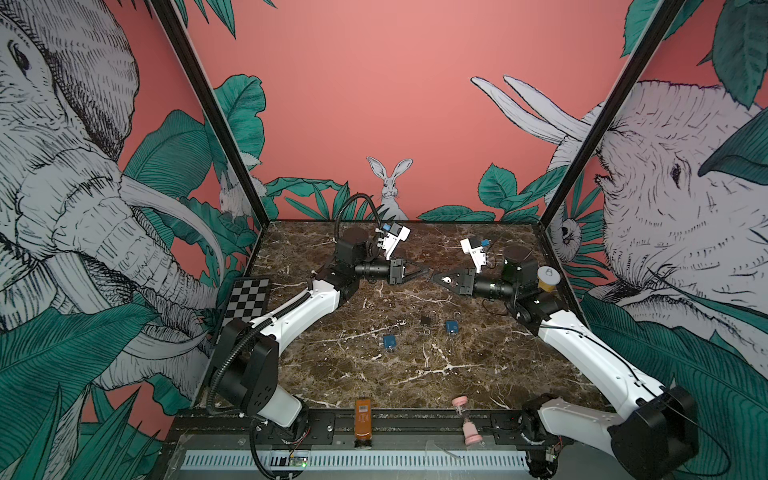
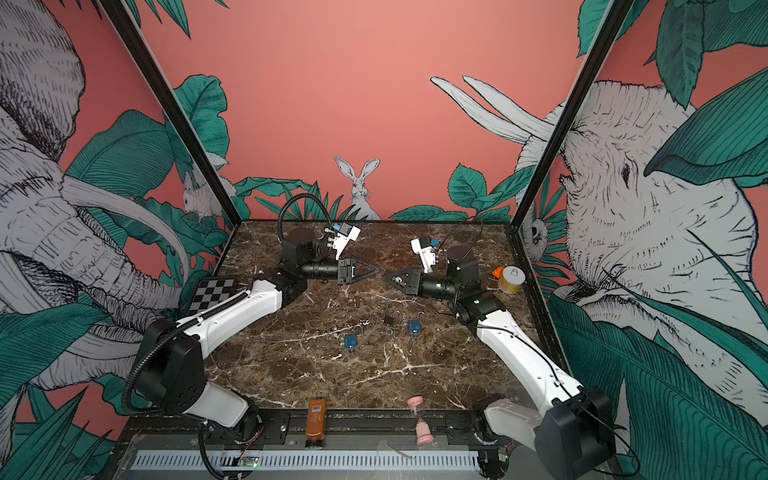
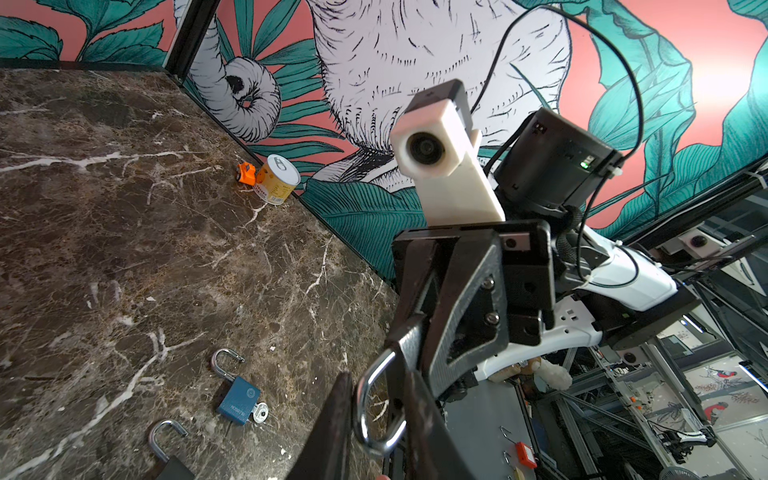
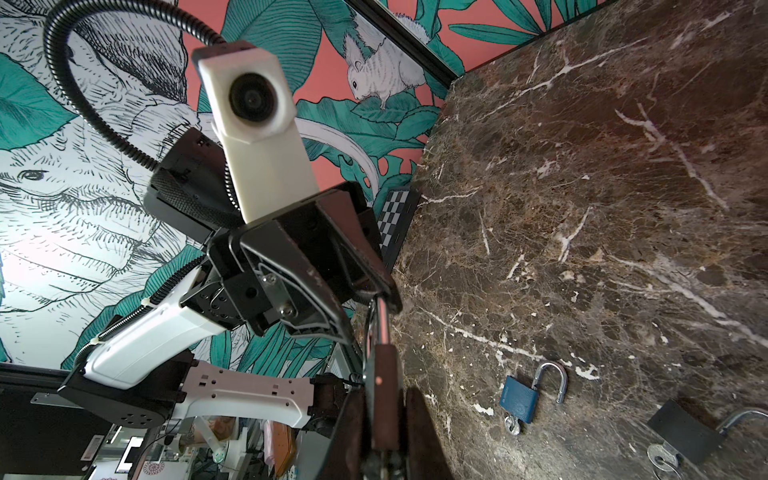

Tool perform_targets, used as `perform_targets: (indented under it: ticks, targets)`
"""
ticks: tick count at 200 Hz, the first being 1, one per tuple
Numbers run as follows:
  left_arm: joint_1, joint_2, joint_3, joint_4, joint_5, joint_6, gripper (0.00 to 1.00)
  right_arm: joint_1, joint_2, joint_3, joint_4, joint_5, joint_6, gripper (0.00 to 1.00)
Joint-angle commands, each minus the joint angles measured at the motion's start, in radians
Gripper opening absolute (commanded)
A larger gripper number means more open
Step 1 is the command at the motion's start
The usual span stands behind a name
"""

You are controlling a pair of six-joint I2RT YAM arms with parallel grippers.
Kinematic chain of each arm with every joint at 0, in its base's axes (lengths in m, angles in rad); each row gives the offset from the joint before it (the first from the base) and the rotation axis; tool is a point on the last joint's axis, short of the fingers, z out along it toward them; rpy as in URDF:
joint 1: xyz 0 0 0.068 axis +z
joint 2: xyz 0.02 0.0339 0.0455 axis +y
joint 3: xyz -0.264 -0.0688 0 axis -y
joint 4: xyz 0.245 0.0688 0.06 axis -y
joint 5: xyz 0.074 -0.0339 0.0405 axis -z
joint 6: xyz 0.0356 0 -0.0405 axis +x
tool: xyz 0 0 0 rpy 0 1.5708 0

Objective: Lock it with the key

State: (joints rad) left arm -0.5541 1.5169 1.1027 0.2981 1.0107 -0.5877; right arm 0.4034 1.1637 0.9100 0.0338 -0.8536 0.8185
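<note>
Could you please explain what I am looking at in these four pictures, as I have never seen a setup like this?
These are two white-and-black robot arms, the left arm and the right arm, on a brown marble table. Two pictures look down from one overhead camera pair. The other two come from a camera on each wrist, so each shows the opposite arm. On the table lie two blue padlocks and a black padlock, all with open shackles, plus a yellow tin can and a black-and-white checkerboard. Between the arms, the right gripper has its jaws shut on a dark brownish padlock, and the left gripper is closing on its silver shackle.
</note>
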Motion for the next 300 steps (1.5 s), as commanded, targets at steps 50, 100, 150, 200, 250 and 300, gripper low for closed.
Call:
perform_targets:
  ticks: [50, 100, 150, 200, 250, 300]
  targets:
    - [-0.004, -0.02, -0.023, 0.029, 0.026, -0.012, 0.2, -0.011, -0.024, -0.01, 0.037, 0.016, -0.033, 0.0]
    - [-0.003, -0.014, -0.025, 0.052, 0.026, -0.035, 0.11, -0.011, -0.023, -0.02, 0.03, 0.013, -0.058, 0.0]
    - [-0.004, -0.013, -0.035, 0.122, 0.049, -0.118, 0.0, -0.022, -0.034, -0.057, 0.102, -0.003, -0.097, 0.0]
    - [-0.005, -0.06, -0.098, 0.176, 0.092, -0.127, 0.0, -0.046, -0.035, -0.106, 0.273, -0.107, -0.085, 0.0]
    - [-0.021, -0.099, -0.115, 0.123, 0.092, -0.067, 0.0, -0.055, -0.034, -0.108, 0.289, -0.13, -0.085, 0.0]
    - [-0.051, -0.078, -0.118, 0.177, 0.105, -0.113, 0.0, -0.055, -0.019, -0.098, 0.29, -0.124, -0.086, 0.0]
